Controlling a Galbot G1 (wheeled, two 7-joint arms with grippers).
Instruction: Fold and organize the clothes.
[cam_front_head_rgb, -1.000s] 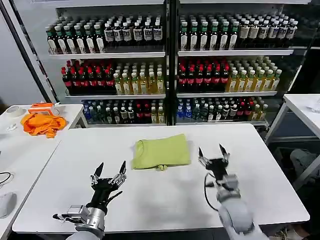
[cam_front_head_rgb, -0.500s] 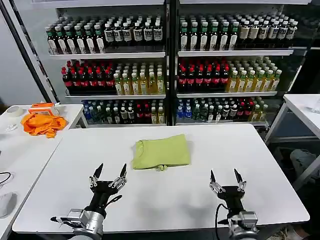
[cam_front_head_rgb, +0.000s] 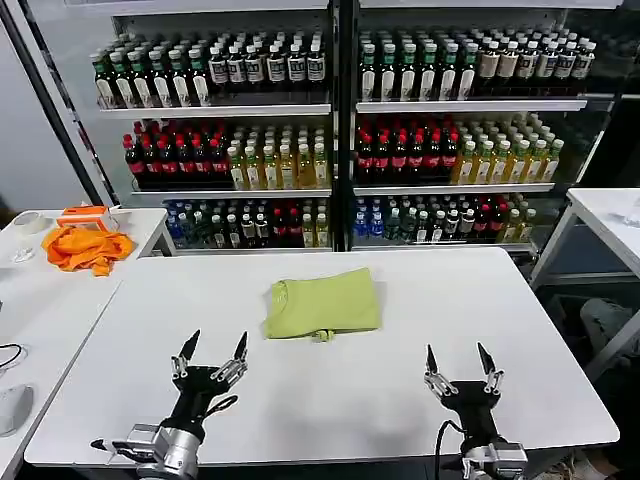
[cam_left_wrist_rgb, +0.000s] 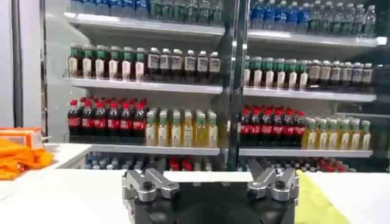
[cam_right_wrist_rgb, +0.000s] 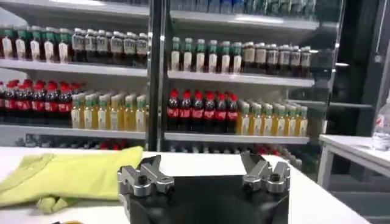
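Observation:
The clothes, one lime yellow-green T-shirt, lie folded into a flat rectangle at the middle of the white table, with a small tag of fabric sticking out at the near edge. In the right wrist view the T-shirt lies off to one side of the jaws; the left wrist view catches its edge. My left gripper stands open near the table's front edge, nearer than the shirt and to its left, holding nothing. My right gripper is open near the front edge on the right, also holding nothing.
A bright orange cloth and an orange box lie on a side table at the left. Shelves of bottles stand behind the table. Another white table stands at the right.
My right gripper has drawn back from beside the shirt toward the table's front edge. My left gripper has backed off slightly toward the front edge. The shirt has not moved.

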